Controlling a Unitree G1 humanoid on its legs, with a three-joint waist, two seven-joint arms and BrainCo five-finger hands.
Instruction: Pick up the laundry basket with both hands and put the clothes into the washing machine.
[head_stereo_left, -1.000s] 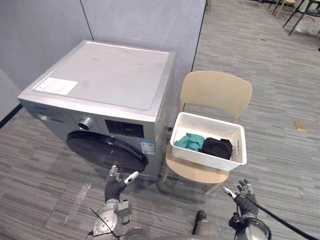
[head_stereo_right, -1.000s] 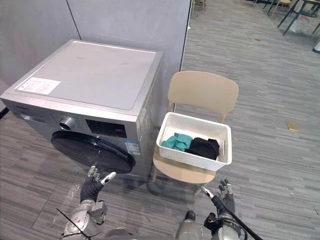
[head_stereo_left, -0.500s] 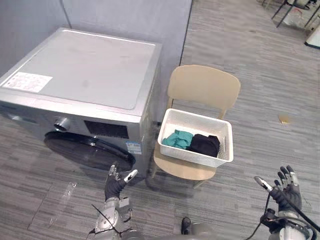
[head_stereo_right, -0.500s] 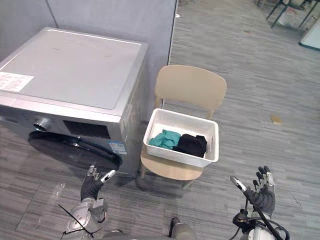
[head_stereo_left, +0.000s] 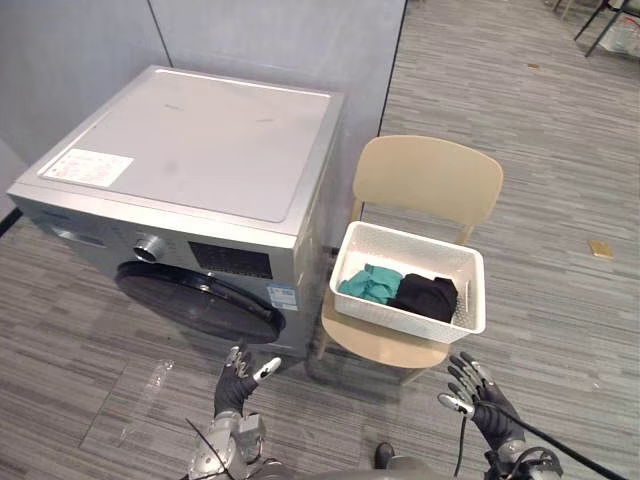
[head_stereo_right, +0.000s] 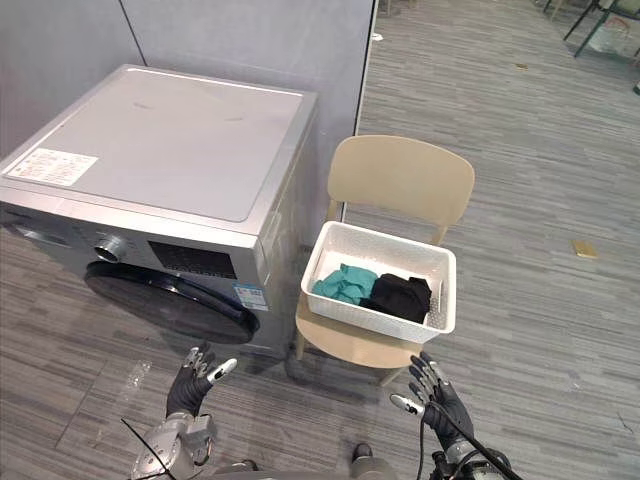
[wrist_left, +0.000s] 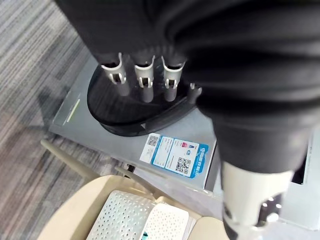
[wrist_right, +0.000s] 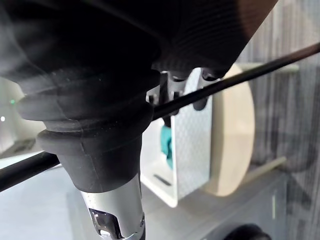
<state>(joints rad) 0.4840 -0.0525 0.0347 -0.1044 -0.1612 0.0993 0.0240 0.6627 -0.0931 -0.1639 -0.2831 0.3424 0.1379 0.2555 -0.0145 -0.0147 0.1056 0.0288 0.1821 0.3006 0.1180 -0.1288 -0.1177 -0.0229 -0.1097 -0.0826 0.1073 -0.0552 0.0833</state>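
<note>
1. Left eye view: laundry basket (head_stereo_left: 400, 318), clothes (head_stereo_left: 368, 284) inside, sits on the chair (head_stereo_left: 430, 175) beside the washing machine (head_stereo_left: 200, 150); left hand (head_stereo_left: 238, 376) and right hand (head_stereo_left: 482, 397), fingers spread and empty, hover low, well apart from it
2. An uneven two-sided grip could tip it off the chair
3. The door (head_stereo_left: 195, 300) looks closed, which would block loading

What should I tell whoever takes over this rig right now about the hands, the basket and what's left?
Left hand open, empty, low before the silver washing machine.
Right hand open, empty, near the beige chair.
White perforated laundry basket sits on the chair seat, holding a teal garment and a black garment.
Dark round door shut.
Nothing done; left: grasp basket with both hands, lift, open door, load clothes.
</note>
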